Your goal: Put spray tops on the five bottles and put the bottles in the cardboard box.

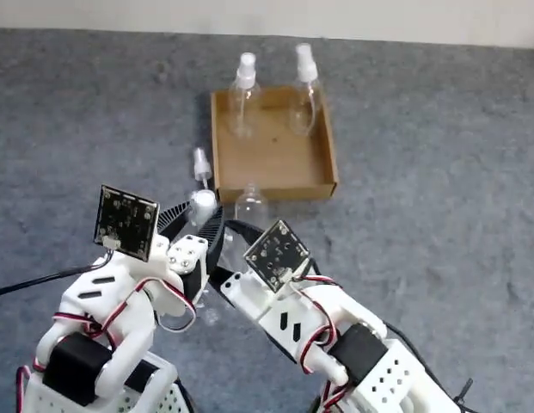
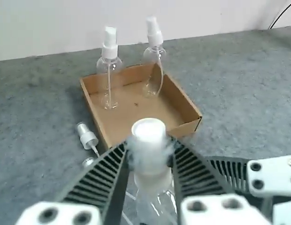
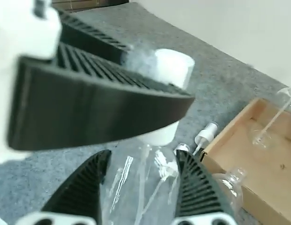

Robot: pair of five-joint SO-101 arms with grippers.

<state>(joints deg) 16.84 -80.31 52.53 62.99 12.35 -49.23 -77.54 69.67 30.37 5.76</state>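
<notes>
Two capped bottles (image 1: 243, 103) (image 1: 304, 95) stand in the cardboard box's (image 1: 325, 168) far corners; an uncapped bottle (image 1: 251, 206) stands just outside its near wall.

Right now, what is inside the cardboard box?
A capped bottle and a second capped bottle stand upright by the far wall of the cardboard box; the other floor looks bare. The near wall's inner face is hidden.

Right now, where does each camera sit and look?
High view: overhead, looking down on both arms and the cardboard box.
Left wrist view: on that arm, facing the box; left gripper clamps a spray top.
Right wrist view: on that arm, facing the bottle in the right gripper.
Both wrist views share that spray top.
</notes>
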